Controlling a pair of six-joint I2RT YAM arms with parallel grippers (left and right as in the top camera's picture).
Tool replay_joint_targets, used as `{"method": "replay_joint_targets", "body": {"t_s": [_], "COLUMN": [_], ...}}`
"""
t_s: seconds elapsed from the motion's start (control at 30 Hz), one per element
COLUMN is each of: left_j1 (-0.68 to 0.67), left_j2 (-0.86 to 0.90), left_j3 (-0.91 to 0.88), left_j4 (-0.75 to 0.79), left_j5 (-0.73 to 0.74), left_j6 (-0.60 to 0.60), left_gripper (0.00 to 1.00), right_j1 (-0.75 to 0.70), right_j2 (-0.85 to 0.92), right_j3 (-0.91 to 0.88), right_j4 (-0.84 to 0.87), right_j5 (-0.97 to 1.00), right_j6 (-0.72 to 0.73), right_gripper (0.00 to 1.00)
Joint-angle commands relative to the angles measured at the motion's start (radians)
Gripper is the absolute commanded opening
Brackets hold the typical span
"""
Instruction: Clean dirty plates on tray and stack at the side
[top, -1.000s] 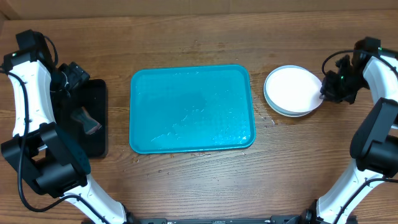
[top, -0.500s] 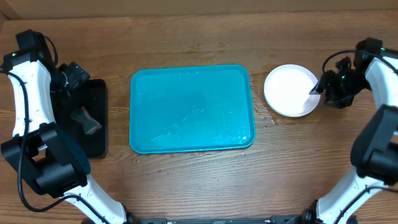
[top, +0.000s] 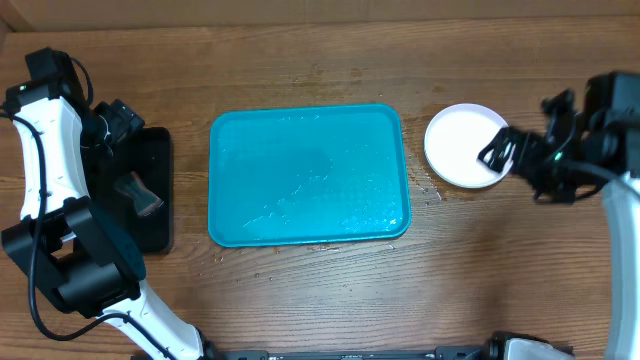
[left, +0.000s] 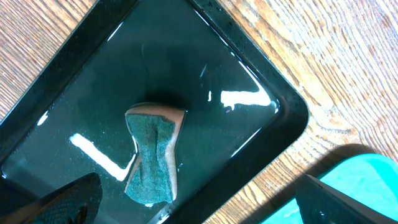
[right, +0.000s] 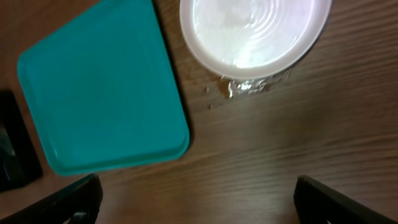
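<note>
The turquoise tray (top: 308, 175) lies mid-table, bare and wet; it also shows as tray (right: 99, 93) in the right wrist view and as a tray corner (left: 376, 168) in the left wrist view. Just right of it a white plate (top: 460, 145) rests flat on the wood, seen as plate (right: 255, 31) from the right wrist; no other plate colour shows. My right gripper (top: 500, 155) hovers open above the plate's right rim, its fingers (right: 62, 202) wide apart, holding nothing. At the far left, my left gripper (top: 122, 122) stands open over the black tray, with nothing held.
A small black tray (top: 158, 150) at the left holds shallow water and a green-and-tan sponge (left: 152, 155). Water drops (right: 249, 87) lie on the wood beside the white plate. Both arm bases stand at the table's front corners.
My right gripper has opened and let go of the white plate, then lifted clear. The plate now lies flat. The left arm has not moved.
</note>
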Motion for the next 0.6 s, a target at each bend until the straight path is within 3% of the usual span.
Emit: {"method": "replay_joint_targets", "body": {"t_s": [0.0, 0.57], "left_j1": [0.003, 0.003], "left_j2": [-0.025, -0.025], "left_j3": [0.019, 0.019], "left_j4": [-0.003, -0.003], "left_j5": [0.011, 0.011], "left_j6": [-0.003, -0.003], "left_gripper": [1.0, 1.0], "right_j1": [0.045, 0.058], "right_j2": [-0.083, -0.107], "right_j3": [-0.08, -0.089], "right_j4": [-0.02, -0.076], "right_j5": [0.01, 0.01], "right_j6": [0.0, 0.0], "right_gripper": [1.0, 1.0]}}
